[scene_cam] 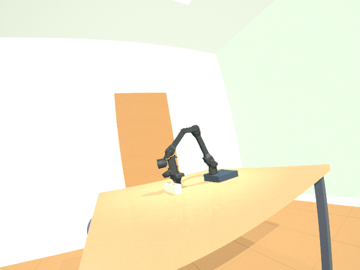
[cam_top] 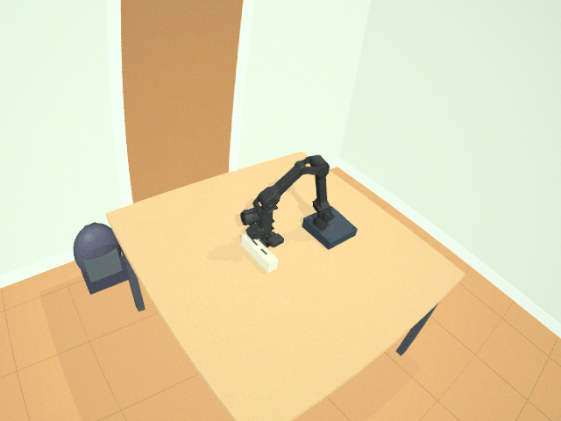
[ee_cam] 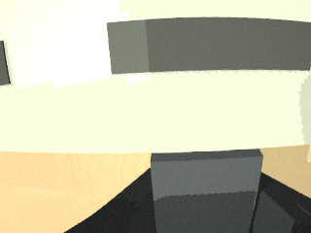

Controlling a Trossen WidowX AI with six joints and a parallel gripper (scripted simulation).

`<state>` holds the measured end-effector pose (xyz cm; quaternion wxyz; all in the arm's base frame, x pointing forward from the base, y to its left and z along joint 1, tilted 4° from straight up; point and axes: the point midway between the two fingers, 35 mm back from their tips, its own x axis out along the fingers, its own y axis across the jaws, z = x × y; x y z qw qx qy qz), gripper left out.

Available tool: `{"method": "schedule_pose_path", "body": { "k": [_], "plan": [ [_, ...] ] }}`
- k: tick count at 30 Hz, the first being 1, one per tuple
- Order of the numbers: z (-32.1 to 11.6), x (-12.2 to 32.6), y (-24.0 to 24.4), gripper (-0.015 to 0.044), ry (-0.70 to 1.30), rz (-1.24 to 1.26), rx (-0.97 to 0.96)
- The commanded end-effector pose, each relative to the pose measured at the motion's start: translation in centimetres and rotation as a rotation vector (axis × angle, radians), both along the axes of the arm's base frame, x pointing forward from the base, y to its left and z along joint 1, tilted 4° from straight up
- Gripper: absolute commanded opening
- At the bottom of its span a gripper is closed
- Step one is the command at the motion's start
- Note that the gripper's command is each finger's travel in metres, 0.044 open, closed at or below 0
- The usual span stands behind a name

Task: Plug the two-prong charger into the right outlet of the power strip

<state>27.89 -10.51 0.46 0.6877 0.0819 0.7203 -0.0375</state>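
Observation:
The cream power strip [cam_top: 271,262] [scene_cam: 173,188] [ee_cam: 73,121] lies on the table. Two dark outlet recesses show on its top in the top view. The wrist view shows one long dark recess [ee_cam: 219,45] and the end of another dark recess [ee_cam: 4,64] at the left edge. My gripper [cam_top: 265,241] [scene_cam: 176,181] [ee_cam: 197,175] points down at the strip's base-facing side, shut on the dark grey charger [ee_cam: 206,175]. The charger's front edge slightly overlaps the strip's near edge in the wrist view, below the long recess. Its prongs are hidden. I cannot tell if charger and strip touch.
The arm's dark blue base block [cam_top: 330,227] [scene_cam: 221,175] stands on the wooden table [cam_top: 316,317] [scene_cam: 139,226] behind the gripper, to the right. A dark blue chair [cam_top: 97,249] stands beyond the table's left edge.

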Motion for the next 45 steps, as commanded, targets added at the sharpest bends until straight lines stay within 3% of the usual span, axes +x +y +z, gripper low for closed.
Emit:
{"method": "schedule_pose_path", "body": {
  "k": [1,45],
  "plan": [
    [0.1,0.4,-0.1,0.0,-0.01,-0.005,-0.002],
    [0.4,2.1,-0.4,0.0,-0.012,-0.005,-0.002]
  ]
}}
